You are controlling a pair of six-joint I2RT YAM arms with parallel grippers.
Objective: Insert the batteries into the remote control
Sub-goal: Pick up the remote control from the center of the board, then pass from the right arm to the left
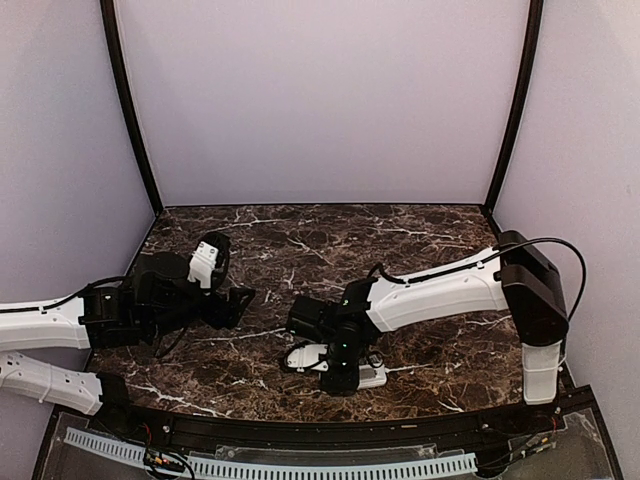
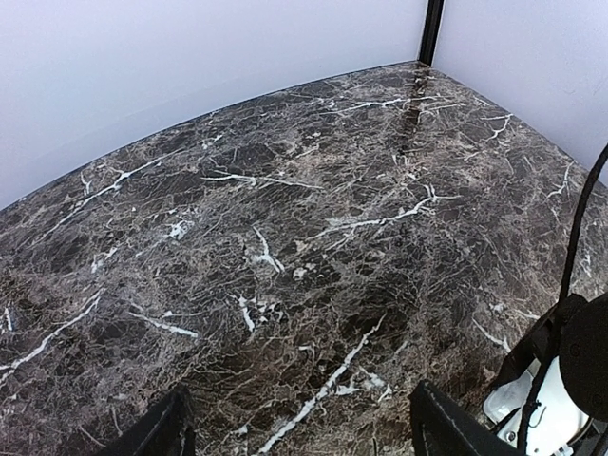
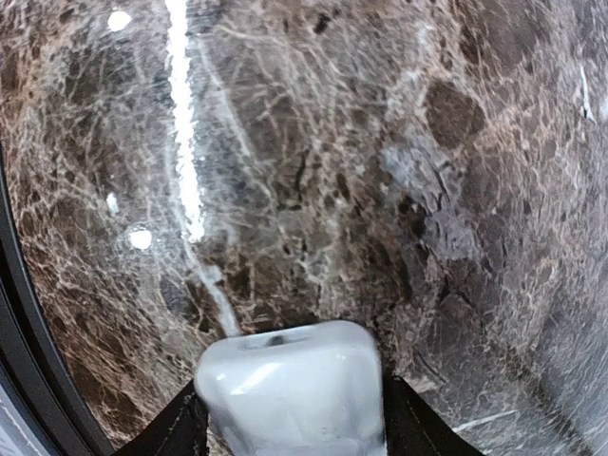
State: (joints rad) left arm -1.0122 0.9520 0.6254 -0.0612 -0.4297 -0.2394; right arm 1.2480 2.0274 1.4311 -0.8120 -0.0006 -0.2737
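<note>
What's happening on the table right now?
The right gripper is closed on the white remote control, with a finger against each side, low by the near edge of the marble table. The left gripper hovers off to the left, open, with nothing between its fingers. No batteries show in any view, so there is no sign of loading yet.

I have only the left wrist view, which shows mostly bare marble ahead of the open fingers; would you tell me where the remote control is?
Observer: From above, the remote control lies near the front edge of the table, beneath the right gripper.
Operator: Is that gripper holding it?
Observer: The right wrist view shows its fingers against both sides of the white body.
Operator: And where is my left gripper?
Observer: From above, the left gripper hangs open to the remote's left, apart from it.
</note>
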